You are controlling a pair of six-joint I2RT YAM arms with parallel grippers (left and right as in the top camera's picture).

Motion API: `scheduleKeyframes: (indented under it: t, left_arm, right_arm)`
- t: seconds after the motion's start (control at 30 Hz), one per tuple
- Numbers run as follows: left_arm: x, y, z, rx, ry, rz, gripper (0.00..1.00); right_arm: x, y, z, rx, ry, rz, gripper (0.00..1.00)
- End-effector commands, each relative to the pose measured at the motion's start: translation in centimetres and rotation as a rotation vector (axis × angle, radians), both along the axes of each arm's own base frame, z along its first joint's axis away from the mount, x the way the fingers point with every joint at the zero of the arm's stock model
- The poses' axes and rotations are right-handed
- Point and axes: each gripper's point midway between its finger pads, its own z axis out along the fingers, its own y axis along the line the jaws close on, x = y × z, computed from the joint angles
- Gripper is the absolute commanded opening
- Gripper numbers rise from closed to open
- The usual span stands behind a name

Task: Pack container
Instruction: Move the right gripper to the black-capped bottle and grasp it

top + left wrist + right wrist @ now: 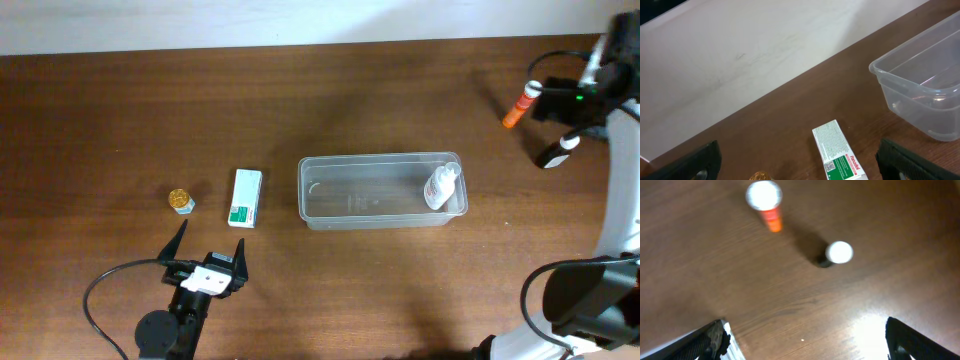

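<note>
— Where does the container [360, 205] sit?

— Near the middle of the desk [100, 120], long side running left to right. A small white bottle [441, 187] lies inside at its right end; the rest of the tub is bare.

— Any writing to read?

— Only on the white-and-green box [840, 155]. The left wrist view shows a red strip that appears to read "Panadol", with a square code and fine print too small to make out. The box lies just left of the container, apart from it. Farther left stands a small gold-capped jar [181, 201]; its label cannot be read.

— And the hands?

— The left hand [209, 246] hovers near the desk's front edge, below the box, its fingers spread and grasping nothing. The right hand [812, 342] is over the far right corner, spread wide as well, empty. Beneath it are an orange tube [771, 216] with a white cap and a dark bottle [837, 253] with a white cap, both blurred, no text legible.
</note>
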Motion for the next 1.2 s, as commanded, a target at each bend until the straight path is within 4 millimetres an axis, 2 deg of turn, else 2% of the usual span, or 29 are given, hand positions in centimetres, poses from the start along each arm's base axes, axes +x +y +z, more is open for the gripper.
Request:
scheduleKeyframes:
  t: [0.0, 0.07, 0.1, 0.27, 0.47, 0.53, 0.67, 1.03, 1.17]
  left_arm:
    - [-0.1, -0.1, 0.0, 0.004, -0.003, -0.008, 0.99]
    - [-0.1, -0.1, 0.0, 0.004, -0.003, -0.009, 0.99]
    - [-0.1, -0.1, 0.0, 0.004, -0.003, -0.008, 0.99]
    - [-0.1, -0.1, 0.0, 0.004, -0.003, -0.008, 1.0]
    - [-0.1, -0.1, 0.0, 0.004, -0.003, -0.009, 1.0]
    - [-0.1, -0.1, 0.0, 0.004, -0.003, -0.009, 0.99]
    - [-0.1, -0.1, 0.0, 0.004, -0.003, -0.008, 0.99]
    - [-0.1, -0.1, 0.0, 0.004, -0.003, -0.009, 0.99]
    - [-0.1, -0.1, 0.0, 0.004, -0.003, -0.008, 0.99]
  right_arm:
    - [-0.6, -2.0, 0.6, 0.092, -0.074, -0.206, 0.95]
    - [-0.3, -2.2, 0.4, 0.162, -0.107, -0.263, 0.95]
    - [-0.2, -2.1, 0.3, 0.197, -0.118, -0.296, 0.99]
    - [0.4, -2.8, -1.0, 0.247, -0.127, -0.418, 0.99]
    - [2.3, -3.6, -4.8, 0.336, -0.119, -0.619, 0.99]
    - [3.1, -4.0, -6.5, 0.348, -0.105, -0.647, 0.99]
    - [4.0, -4.5, -8.4, 0.35, -0.094, -0.654, 1.0]
    - [3.1, -7.1, -10.7, 0.317, -0.063, -0.76, 0.99]
    - [3.3, -7.6, -11.7, 0.318, -0.059, -0.767, 0.99]
